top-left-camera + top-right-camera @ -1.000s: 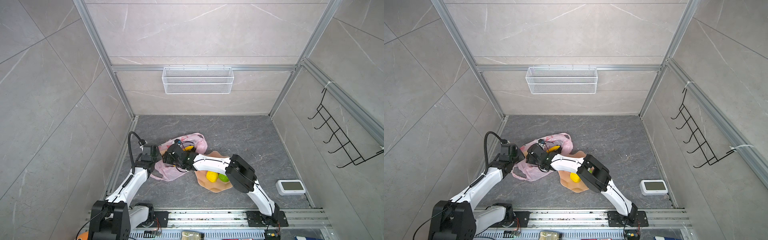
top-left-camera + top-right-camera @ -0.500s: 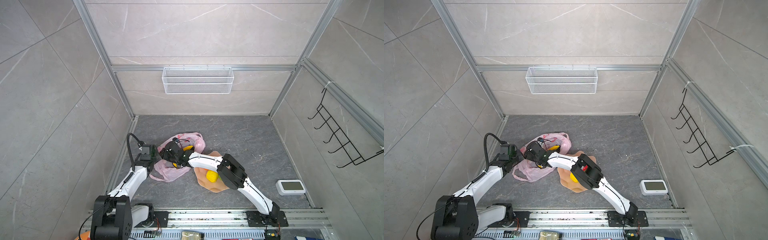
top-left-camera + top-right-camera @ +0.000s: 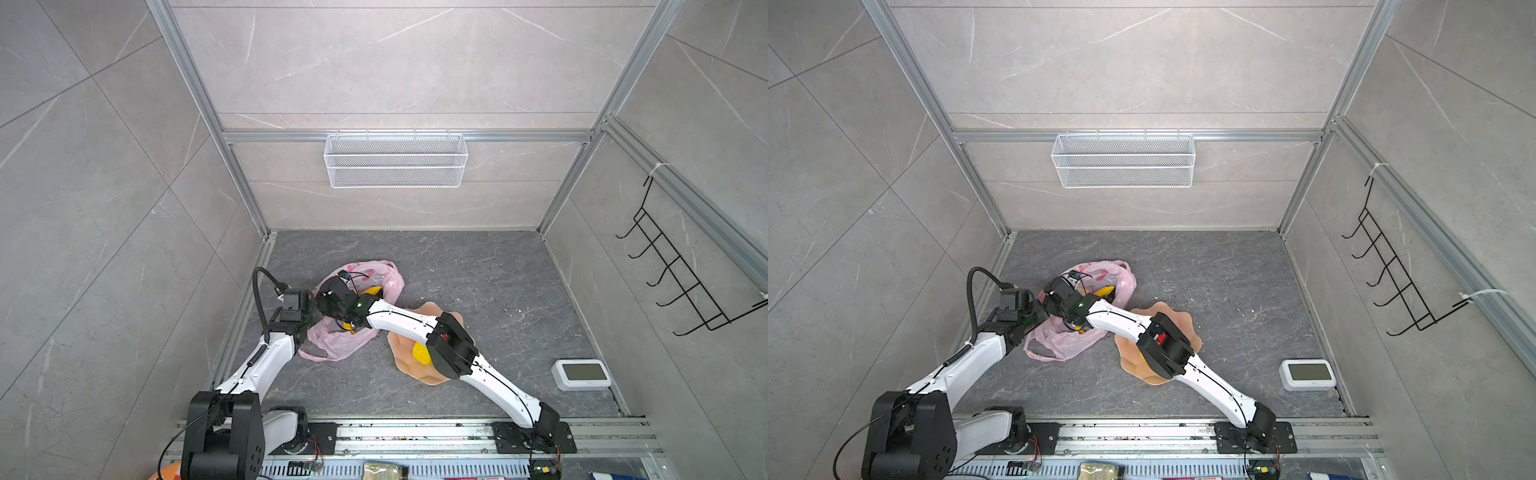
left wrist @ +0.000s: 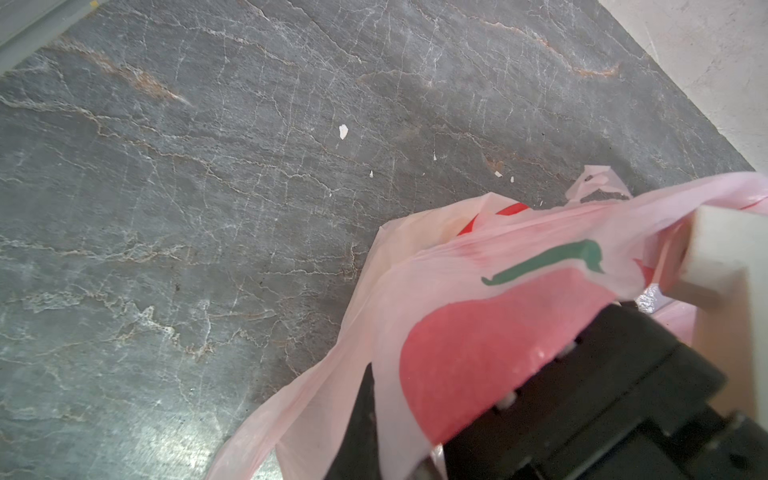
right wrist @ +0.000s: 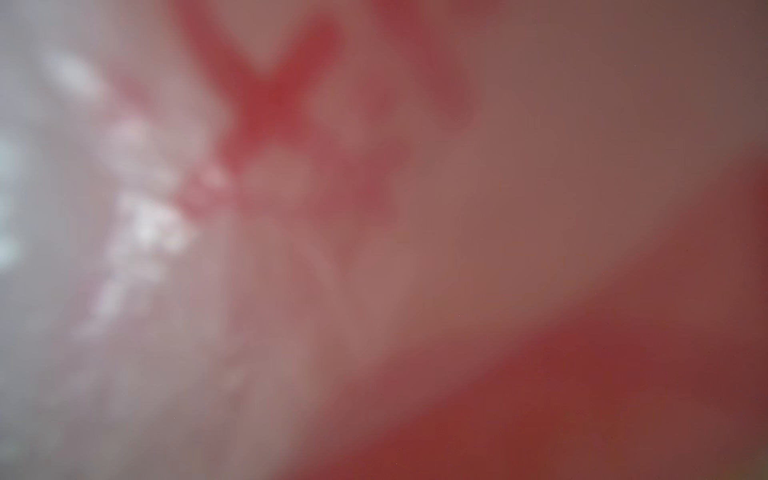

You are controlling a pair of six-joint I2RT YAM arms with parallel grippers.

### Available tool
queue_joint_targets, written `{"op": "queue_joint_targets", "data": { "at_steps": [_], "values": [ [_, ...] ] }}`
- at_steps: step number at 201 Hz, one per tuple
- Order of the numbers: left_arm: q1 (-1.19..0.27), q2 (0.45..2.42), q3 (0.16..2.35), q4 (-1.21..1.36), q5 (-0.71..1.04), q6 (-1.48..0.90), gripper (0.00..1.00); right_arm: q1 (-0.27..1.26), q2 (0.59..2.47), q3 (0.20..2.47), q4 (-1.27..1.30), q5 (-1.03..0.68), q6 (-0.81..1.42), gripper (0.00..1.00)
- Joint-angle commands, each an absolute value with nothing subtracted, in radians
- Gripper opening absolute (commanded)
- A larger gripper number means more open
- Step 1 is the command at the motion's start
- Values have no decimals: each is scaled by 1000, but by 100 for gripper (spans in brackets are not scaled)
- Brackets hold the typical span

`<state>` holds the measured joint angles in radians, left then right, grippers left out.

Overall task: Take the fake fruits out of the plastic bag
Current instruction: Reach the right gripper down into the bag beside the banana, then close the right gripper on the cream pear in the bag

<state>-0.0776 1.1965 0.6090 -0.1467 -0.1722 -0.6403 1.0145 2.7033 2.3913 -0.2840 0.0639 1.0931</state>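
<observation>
Peach plate (image 3: 415, 376) sits nearest me, right of centre, with a yellow fruit (image 3: 420, 353) on it, partly hidden under my right arm. Just left and farther back, the plastic bag (image 3: 345, 343) lies crumpled on the grey floor. My left gripper (image 3: 308, 316) is clenched on the bag's left edge. My right gripper (image 3: 332, 296) reaches into the bag's mouth. I cannot tell its fingers' state, since film blurs that wrist view. A banana (image 3: 372, 291) shows inside, toward the far side.
</observation>
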Motion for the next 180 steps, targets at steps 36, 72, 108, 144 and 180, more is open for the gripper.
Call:
{"op": "queue_joint_targets", "data": {
  "at_steps": [36,72,108,144,180],
  "values": [
    [-74,1186,613,-138,-177,-647,0,1003,2571,2177,-290,162,1017,61],
    [-73,1192,616,-137,-178,-640,0,1003,2450,2043,-245,176,974,60],
    [-73,1211,625,-137,-168,-634,0,1002,2352,1890,-180,197,933,60],
    [-72,1234,633,-129,-144,-627,0,1001,2299,1827,-158,195,886,59],
    [-74,1263,643,-113,-93,-613,0,1000,2262,1821,-153,161,833,59]
  ]
}}
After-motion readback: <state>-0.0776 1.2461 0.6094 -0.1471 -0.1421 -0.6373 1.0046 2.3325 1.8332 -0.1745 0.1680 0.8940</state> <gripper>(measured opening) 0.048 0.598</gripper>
